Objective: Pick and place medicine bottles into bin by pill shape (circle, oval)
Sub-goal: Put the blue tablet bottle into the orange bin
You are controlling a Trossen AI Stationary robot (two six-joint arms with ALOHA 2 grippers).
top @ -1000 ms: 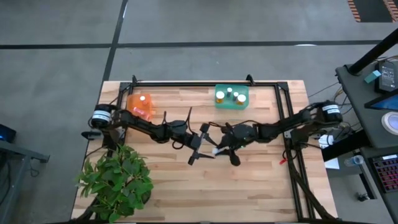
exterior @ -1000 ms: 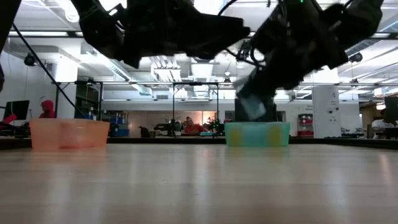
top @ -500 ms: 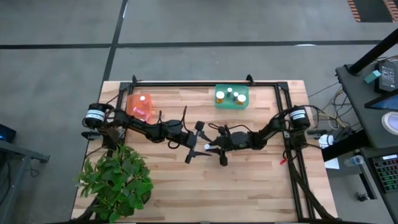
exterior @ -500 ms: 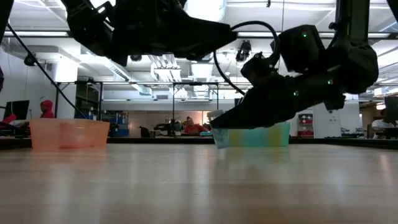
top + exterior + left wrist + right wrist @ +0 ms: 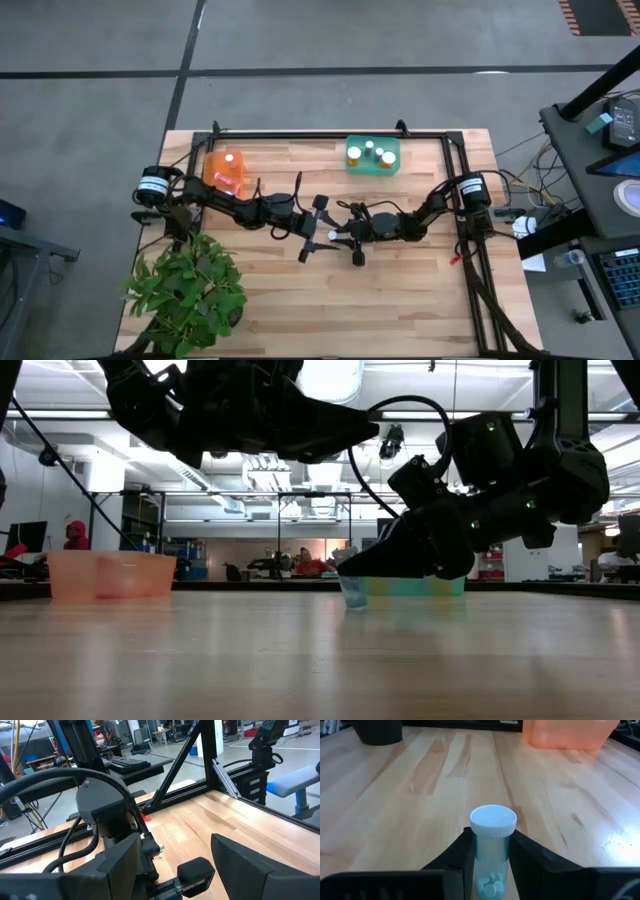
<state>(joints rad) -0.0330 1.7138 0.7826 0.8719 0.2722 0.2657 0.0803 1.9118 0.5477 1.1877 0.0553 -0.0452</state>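
Note:
A small clear bluish medicine bottle [image 5: 491,862] with a white cap [image 5: 493,820] and pale round pills inside stands upright between the fingers of my right gripper [image 5: 491,835], which is shut on it near the table's middle [image 5: 337,236]. In the low view the bottle [image 5: 352,593] is down at the tabletop; whether its bottom touches the wood I cannot tell. My left gripper [image 5: 313,229] hovers open just to the left of it, pointing level with nothing between its fingers [image 5: 120,865]. My right gripper pinches the bottle's body just below the cap [image 5: 479,851] between its two fingers, one on each side. The fingers come nearly level from the table's right side. The bottle stands upright with its cap above the fingertips, and the gripper hides its bottom.
An orange bin [image 5: 225,172] with bottles in it stands at the far left. A green bin [image 5: 373,157] holding four bottles stands at the far middle. A potted plant [image 5: 190,290] fills the near left corner. A black frame [image 5: 330,135] runs along the far edge.
My right gripper has come down toward the table and a little toward its left edge, tipping from pointing steeply down to nearly level. The bottle has gone down with it, from well above the table to tabletop height, and now stands upright.

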